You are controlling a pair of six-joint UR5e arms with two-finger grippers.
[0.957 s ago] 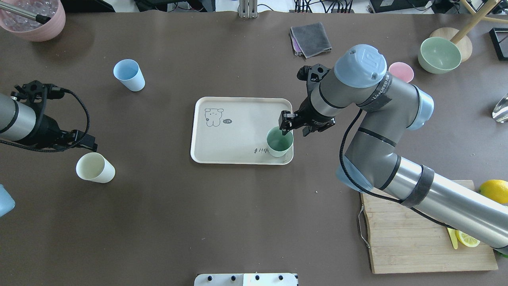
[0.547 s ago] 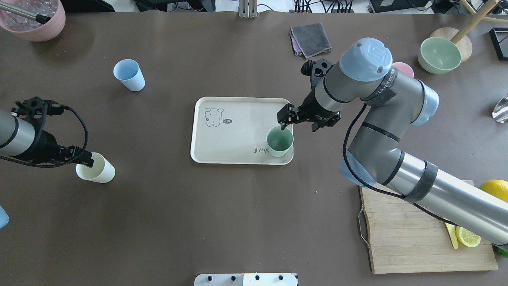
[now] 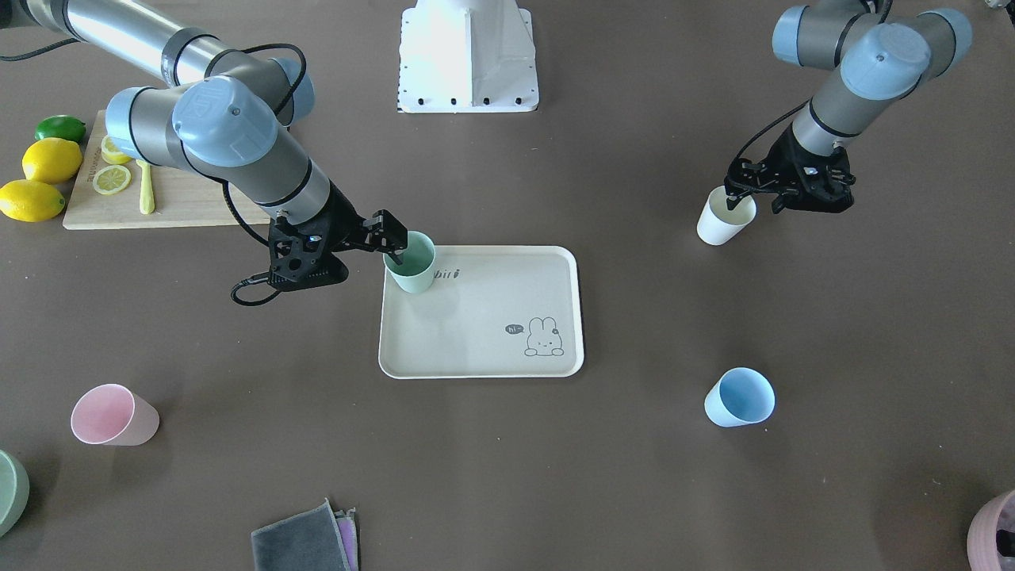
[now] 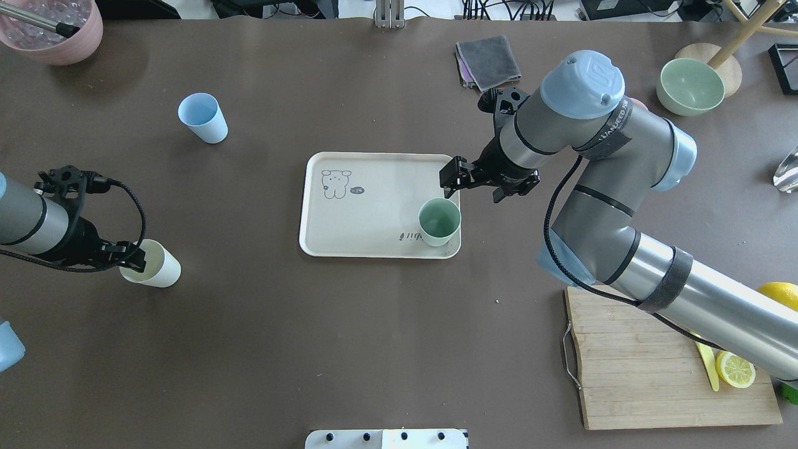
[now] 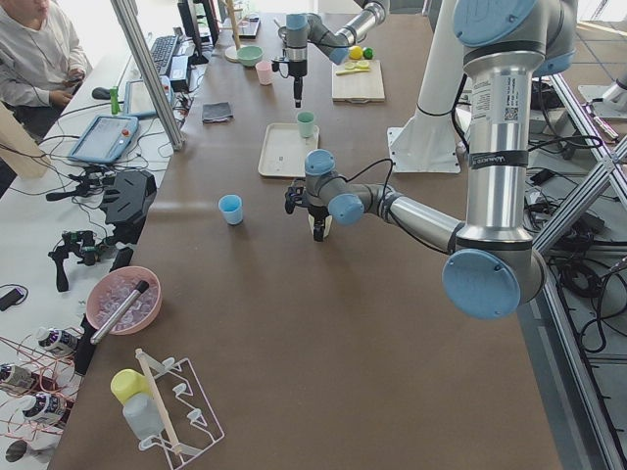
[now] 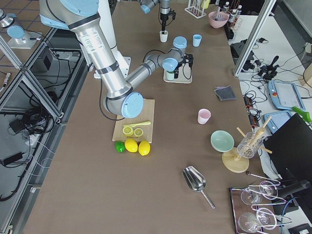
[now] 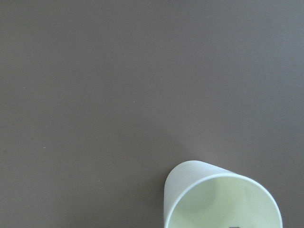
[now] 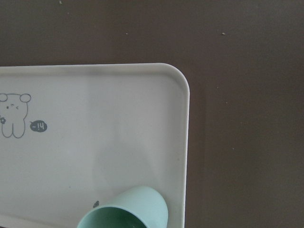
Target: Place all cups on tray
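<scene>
The mint green cup [image 4: 439, 222] stands upright in the tray's [image 4: 374, 187] near right corner; it also shows in the front view [image 3: 412, 264]. My right gripper [image 4: 450, 176] is open and empty, just above and beyond that cup's rim. The cream-white cup [image 4: 153, 265] stands on the table at the left. My left gripper [image 4: 133, 259] is open at its rim, and one fingertip seems to be inside. The light blue cup [image 4: 202, 117] stands far left. The pink cup [image 3: 111, 414] stands far right, mostly hidden behind my right arm in the overhead view.
A wooden cutting board [image 4: 623, 386] with lemon slices lies near right. A green bowl [image 4: 689, 86] stands far right and a pink bowl [image 4: 56, 31] far left. A folded grey cloth [image 4: 488, 61] lies beyond the tray.
My right gripper has let go of the mint green cup and drawn away from it toward the far side. My left gripper has moved toward me and down onto the cream-white cup's rim.
</scene>
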